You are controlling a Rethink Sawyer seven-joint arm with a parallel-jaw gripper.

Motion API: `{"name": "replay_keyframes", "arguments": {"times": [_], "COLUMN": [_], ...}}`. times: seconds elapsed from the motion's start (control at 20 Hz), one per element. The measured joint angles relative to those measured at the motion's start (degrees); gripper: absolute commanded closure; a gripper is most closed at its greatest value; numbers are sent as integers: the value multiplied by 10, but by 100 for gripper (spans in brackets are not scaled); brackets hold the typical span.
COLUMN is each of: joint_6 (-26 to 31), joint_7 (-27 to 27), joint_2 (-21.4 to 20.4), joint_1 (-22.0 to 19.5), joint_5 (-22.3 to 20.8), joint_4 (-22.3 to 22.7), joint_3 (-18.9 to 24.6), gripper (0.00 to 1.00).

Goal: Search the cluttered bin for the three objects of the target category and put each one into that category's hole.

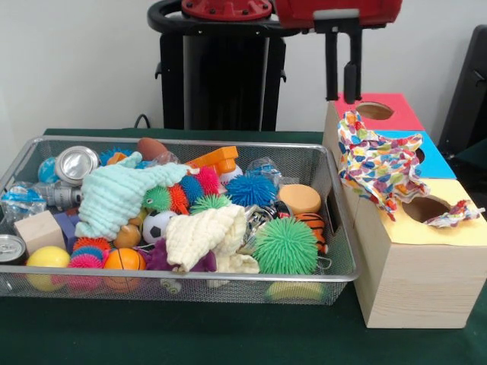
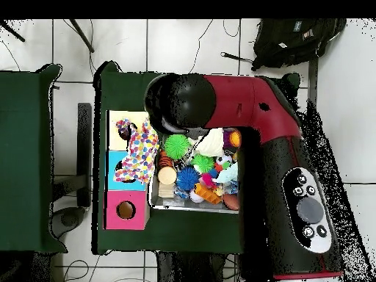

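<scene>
Front view
Worktop (image 1: 228,334): covered in dark green cloth; it carries a wire bin and a wooden box side by side.
Bin (image 1: 335,262): silver mesh, on the picture's left, packed with clutter.
Bin contents: a pale mint cloth (image 1: 114,199) draped over the middle left, a cream cloth (image 1: 205,236) toward the front, a green spiky ball (image 1: 285,245) at front right, a blue spiky ball (image 1: 251,190) behind it, a small soccer ball (image 1: 157,226), an orange ball (image 1: 124,260), a yellow ball (image 1: 47,257), a wooden block (image 1: 38,230) and a metal can (image 1: 76,163) at back left.
Sorting box (image 1: 418,281): pale wood, just right of the bin, with red, blue and yellow top panels, each with a round hole.
Patterned cloth (image 1: 380,163): multicoloured, lying over the blue panel and hanging down the box's side facing the bin; a further scrap lies by the yellow hole (image 1: 424,209).
Red hole (image 1: 374,111): uncovered.
End effector (image 1: 342,76): two dark fingers hang from the red arm above the bin's front right, slightly apart, gripping nothing.

Overhead view
Arm (image 2: 294,161): red and black, covering much of the bin (image 2: 183,204).
Sorting box (image 2: 110,217): beside the bin, patterned cloth (image 2: 139,150) across the blue and yellow panels.
End effector: hidden under the arm.
</scene>
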Motion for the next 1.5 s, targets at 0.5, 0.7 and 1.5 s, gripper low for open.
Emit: {"name": "replay_keyframes", "arguments": {"times": [0.5,0.7,1.5], "joint_6": [0,0,4], "joint_7": [0,0,0], "joint_2": [-2,-7,-43], "joint_1": [1,2,-3], "joint_5": [-3,-5,-6], "joint_4": [11,20,61], "joint_3": [22,24,41], "gripper": [100,100,100]}}
